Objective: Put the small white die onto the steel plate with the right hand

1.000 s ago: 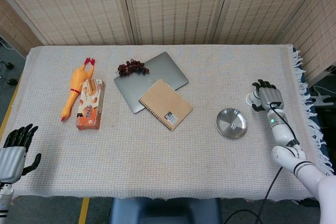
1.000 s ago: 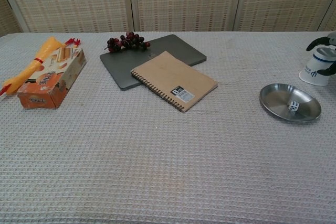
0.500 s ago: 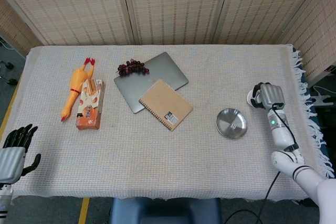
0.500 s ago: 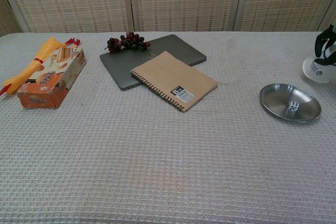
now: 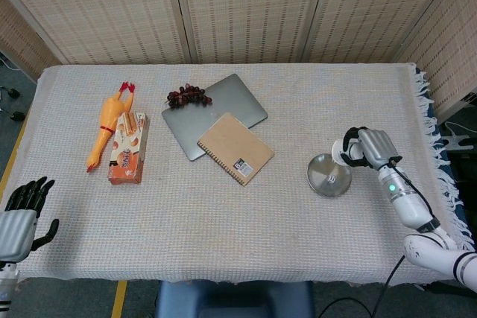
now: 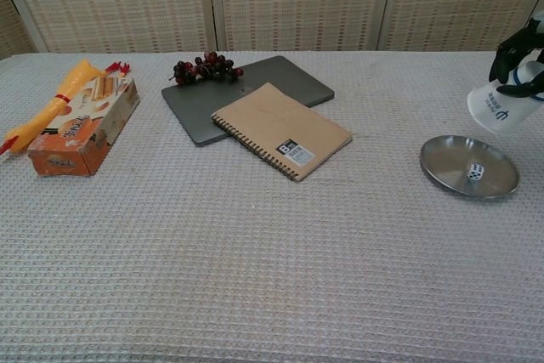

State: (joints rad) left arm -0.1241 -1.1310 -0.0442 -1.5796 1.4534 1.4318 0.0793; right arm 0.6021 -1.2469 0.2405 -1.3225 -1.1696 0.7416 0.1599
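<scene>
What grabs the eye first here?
The right hand at the far right, holding a white cup tilted in the air over the steel plate, where the die already lies. Next, the yellow rubber chicken and orange snack box at the left.

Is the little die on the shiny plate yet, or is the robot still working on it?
It looks done: the small white die already lies on the steel plate. The right hand holds a white cup above the plate's far edge. The left hand is open, off the table. Nothing seems left for the die.
</scene>
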